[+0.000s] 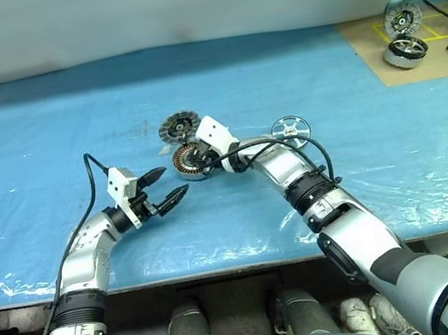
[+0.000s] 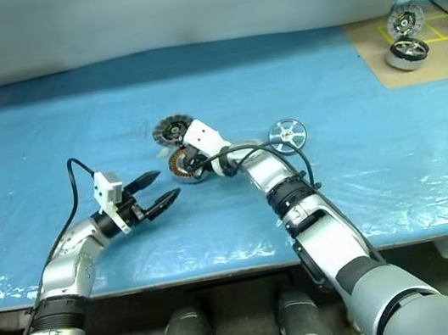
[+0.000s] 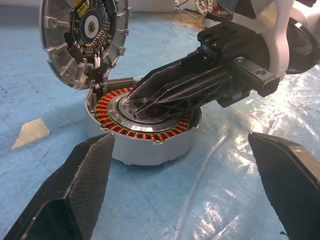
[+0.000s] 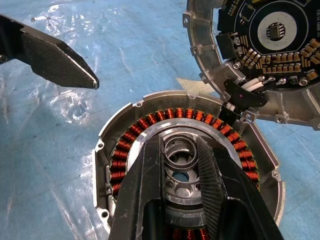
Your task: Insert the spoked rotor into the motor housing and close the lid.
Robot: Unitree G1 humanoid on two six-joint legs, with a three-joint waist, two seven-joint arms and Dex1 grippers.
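Rotor [image 1: 290, 128] behind right gripper [image 4: 181, 165], gripper seemingly pinching housing [image 4: 150, 107] hub

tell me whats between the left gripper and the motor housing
Nothing but bare blue table cover. In the left eye view the left gripper sits just short of the motor housing, jaws open toward it, the gap clear.

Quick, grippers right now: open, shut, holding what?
Left gripper: open, empty, beside the motor housing.
Right gripper: nearly shut around the housing's centre hub.
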